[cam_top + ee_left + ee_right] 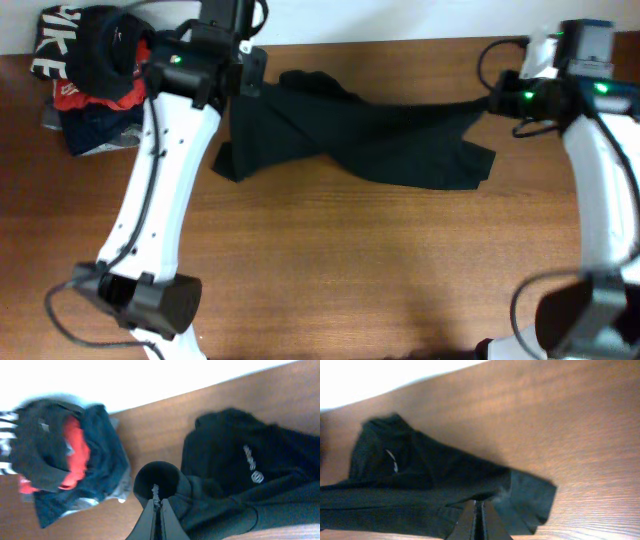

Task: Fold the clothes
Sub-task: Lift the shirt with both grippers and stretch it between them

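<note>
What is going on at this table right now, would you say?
Two robot arms are working on a black T-shirt lying on the wooden table. The left claw is shut on fabric at one end, and the right claw is shut on fabric at the other. The shirt hangs stretched and twisted between them and is not yet folded. A pile of other clothes sits at the table's far left corner.
</note>
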`<state>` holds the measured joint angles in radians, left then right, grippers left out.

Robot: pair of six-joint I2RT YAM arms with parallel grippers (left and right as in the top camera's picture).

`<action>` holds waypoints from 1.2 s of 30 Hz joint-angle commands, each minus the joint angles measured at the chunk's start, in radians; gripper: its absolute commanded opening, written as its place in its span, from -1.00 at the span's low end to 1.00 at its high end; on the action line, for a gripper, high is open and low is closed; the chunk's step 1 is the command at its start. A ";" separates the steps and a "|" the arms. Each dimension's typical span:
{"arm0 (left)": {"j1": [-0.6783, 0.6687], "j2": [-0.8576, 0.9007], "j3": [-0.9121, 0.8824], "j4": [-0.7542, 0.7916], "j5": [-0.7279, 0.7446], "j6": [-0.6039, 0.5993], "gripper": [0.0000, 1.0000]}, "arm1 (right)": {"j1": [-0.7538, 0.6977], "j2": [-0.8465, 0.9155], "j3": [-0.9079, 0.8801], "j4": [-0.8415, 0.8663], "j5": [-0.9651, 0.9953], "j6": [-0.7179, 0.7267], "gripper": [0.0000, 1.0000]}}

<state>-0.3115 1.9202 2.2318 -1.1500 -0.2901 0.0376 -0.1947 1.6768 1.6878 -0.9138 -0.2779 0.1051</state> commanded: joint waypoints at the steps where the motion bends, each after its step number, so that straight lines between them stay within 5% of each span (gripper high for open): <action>1: 0.007 -0.100 0.045 0.013 -0.059 0.020 -1.00 | -0.051 -0.119 0.020 -0.003 -0.003 0.007 -0.92; 36: 0.007 -0.718 0.045 0.000 -0.066 0.085 -1.00 | -0.148 -0.868 0.020 -0.068 0.004 0.027 -0.92</action>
<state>-0.3119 1.2678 2.2539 -1.1477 -0.3229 0.1120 -0.3286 0.8623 1.6890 -0.9695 -0.3195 0.1284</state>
